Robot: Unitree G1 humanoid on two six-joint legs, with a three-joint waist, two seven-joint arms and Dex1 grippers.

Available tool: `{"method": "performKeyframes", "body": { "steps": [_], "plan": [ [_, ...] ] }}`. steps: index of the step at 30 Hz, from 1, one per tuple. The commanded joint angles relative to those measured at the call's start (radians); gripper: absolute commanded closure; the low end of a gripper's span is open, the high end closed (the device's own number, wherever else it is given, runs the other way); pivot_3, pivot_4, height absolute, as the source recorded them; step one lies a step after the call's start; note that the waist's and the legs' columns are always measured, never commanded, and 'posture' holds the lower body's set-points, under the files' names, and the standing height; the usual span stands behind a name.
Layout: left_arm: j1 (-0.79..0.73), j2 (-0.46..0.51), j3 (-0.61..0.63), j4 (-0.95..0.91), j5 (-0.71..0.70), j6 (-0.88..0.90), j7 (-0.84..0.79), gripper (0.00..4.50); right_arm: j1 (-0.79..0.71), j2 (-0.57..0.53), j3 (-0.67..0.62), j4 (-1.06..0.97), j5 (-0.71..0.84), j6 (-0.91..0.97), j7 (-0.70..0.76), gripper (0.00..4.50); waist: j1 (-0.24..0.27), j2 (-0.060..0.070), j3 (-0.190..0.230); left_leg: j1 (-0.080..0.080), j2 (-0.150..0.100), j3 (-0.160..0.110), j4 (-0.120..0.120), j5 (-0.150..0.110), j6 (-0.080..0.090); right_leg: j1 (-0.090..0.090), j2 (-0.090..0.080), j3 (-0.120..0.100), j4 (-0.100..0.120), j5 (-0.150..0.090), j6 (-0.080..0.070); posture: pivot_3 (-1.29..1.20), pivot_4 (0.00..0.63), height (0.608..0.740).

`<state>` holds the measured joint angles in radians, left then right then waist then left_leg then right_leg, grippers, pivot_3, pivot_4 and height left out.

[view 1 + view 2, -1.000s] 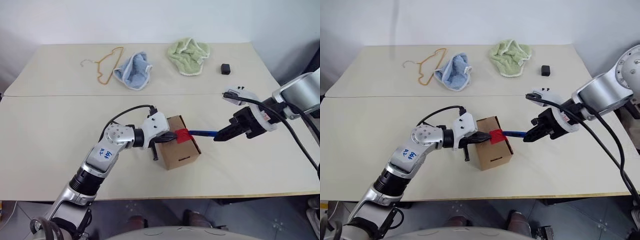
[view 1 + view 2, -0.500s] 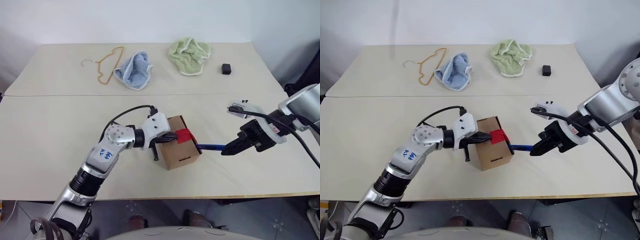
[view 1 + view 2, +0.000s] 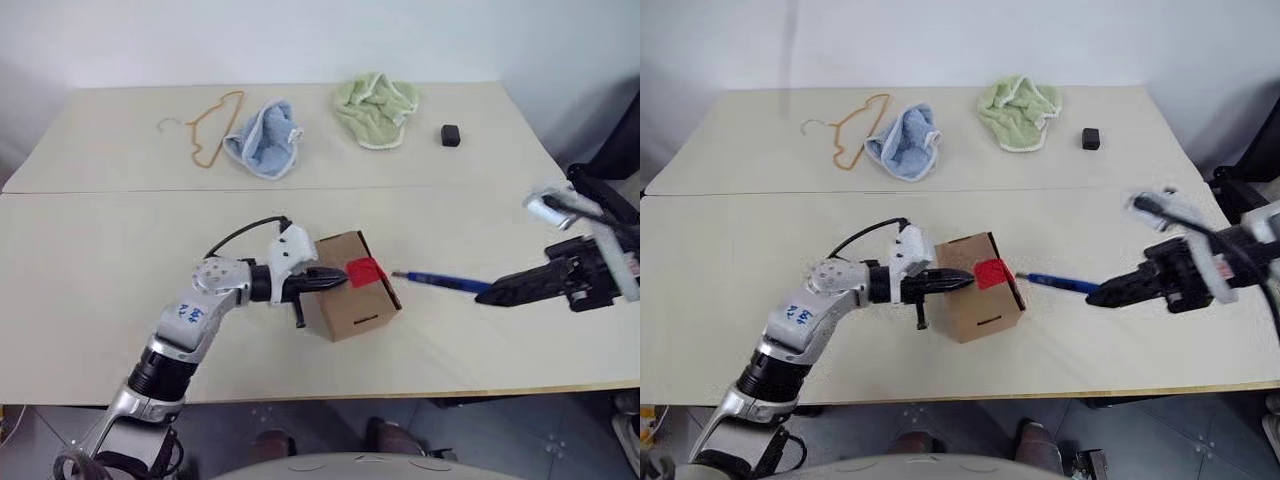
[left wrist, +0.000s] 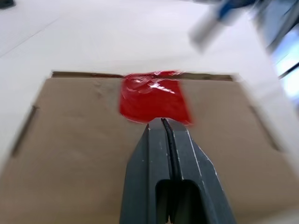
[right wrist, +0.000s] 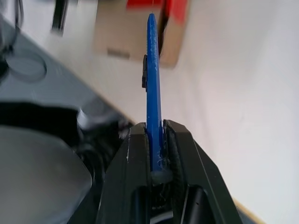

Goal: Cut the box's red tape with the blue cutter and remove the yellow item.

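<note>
Cardboard box (image 3: 350,285) under our left gripper (image 4: 162,122), its fingers pressed together at the red tape (image 4: 154,97); our right gripper (image 5: 155,130) clamps the blue cutter (image 3: 437,280), tip clear of the box.

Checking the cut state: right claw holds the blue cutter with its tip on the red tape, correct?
Not quite. The right claw holds the blue cutter, but its tip is clear of the red tape, off the box; the right eye view shows the gap.

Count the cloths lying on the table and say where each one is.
2. The light blue cloth lies at the far side beside the orange hanger; the green cloth lies to its right, near the small black cube.
</note>
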<state>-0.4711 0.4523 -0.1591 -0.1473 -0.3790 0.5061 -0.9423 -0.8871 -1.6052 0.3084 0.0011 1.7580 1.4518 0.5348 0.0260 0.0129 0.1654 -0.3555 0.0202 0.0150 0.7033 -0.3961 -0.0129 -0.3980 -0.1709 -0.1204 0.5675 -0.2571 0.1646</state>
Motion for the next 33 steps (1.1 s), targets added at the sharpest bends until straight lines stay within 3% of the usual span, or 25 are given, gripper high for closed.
{"method": "performKeyframes", "body": {
  "steps": [1,4,7,14,20,24,27,31,33],
  "plan": [
    [-0.012,0.055,0.099,-0.037,-0.105,0.02,-0.073,4.5,0.208,0.008,-0.203,0.102,-0.253,-0.235,0.196,4.35,0.003,-0.002,0.001,-0.001,0.0,0.0,0.0,0.0,0.0,0.0,0.0,0.0,0.0,0.001,0.001,0.0,0.15,0.74],
    [-0.002,0.108,0.153,-0.032,-0.138,0.042,-0.087,4.5,0.388,0.147,-0.367,0.127,-0.417,-0.442,0.182,4.35,0.001,-0.005,0.003,-0.001,0.0,0.0,0.001,0.0,0.0,0.0,0.0,0.0,-0.001,0.001,0.002,0.0,0.15,0.74],
    [0.022,0.153,0.203,-0.025,-0.14,0.048,-0.074,4.5,0.513,0.337,-0.426,0.13,-0.667,-0.72,0.14,4.35,0.0,-0.006,0.003,-0.001,-0.001,0.001,0.001,0.0,0.0,0.0,0.0,0.001,-0.001,0.002,0.003,0.0,0.15,0.74],
    [0.117,0.211,0.232,-0.063,-0.11,0.047,-0.023,4.5,0.581,0.59,-0.406,0.169,-0.944,-0.848,0.134,4.35,-0.001,-0.002,0.005,0.0,-0.001,0.001,0.0,0.001,-0.001,0.0,0.0,0.0,-0.001,0.002,0.003,0.0,0.15,0.74],
    [0.218,0.168,0.243,-0.128,-0.088,0.056,0.109,4.5,0.625,0.646,-0.51,0.117,-1.022,-0.945,0.224,2.45,0.0,-0.002,0.005,0.0,-0.001,0.001,0.0,0.001,-0.001,0.001,0.0,0.001,-0.001,0.002,0.003,0.0,0.15,0.74],
    [0.269,0.126,0.218,-0.169,-0.074,0.065,0.186,4.5,0.647,0.632,-0.556,0.015,-0.998,-0.941,0.354,2.45,-0.001,-0.002,0.005,0.001,-0.001,0.002,0.0,0.001,-0.001,0.001,0.0,0.001,-0.001,0.002,0.003,0.0,0.15,0.74],
    [0.276,0.088,0.188,-0.169,-0.045,0.067,0.246,4.5,0.648,0.662,-0.488,-0.078,-1.084,-0.98,0.364,3.05,-0.001,-0.002,0.005,0.003,0.0,0.001,0.0,0.001,-0.001,0.003,0.001,0.001,0.0,0.002,0.003,0.0,0.15,0.74],
    [0.253,0.007,0.139,-0.144,0.014,0.063,0.354,4.5,0.633,0.772,-0.333,-0.121,-1.336,-1.163,0.268,4.44,-0.002,-0.003,0.004,0.005,0.0,0.002,0.0,0.001,-0.001,0.004,0.001,0.003,0.0,0.002,0.003,0.0,0.15,0.74],
    [0.245,-0.025,0.125,-0.134,0.029,0.065,0.386,4.5,0.635,0.821,-0.295,-0.106,-1.418,-1.228,0.236,4.48,0.0,-0.003,0.004,0.005,0.0,0.002,0.001,0.001,-0.002,0.004,0.001,0.003,0.001,0.002,0.003,0.0,0.15,0.74]
  ]
}}
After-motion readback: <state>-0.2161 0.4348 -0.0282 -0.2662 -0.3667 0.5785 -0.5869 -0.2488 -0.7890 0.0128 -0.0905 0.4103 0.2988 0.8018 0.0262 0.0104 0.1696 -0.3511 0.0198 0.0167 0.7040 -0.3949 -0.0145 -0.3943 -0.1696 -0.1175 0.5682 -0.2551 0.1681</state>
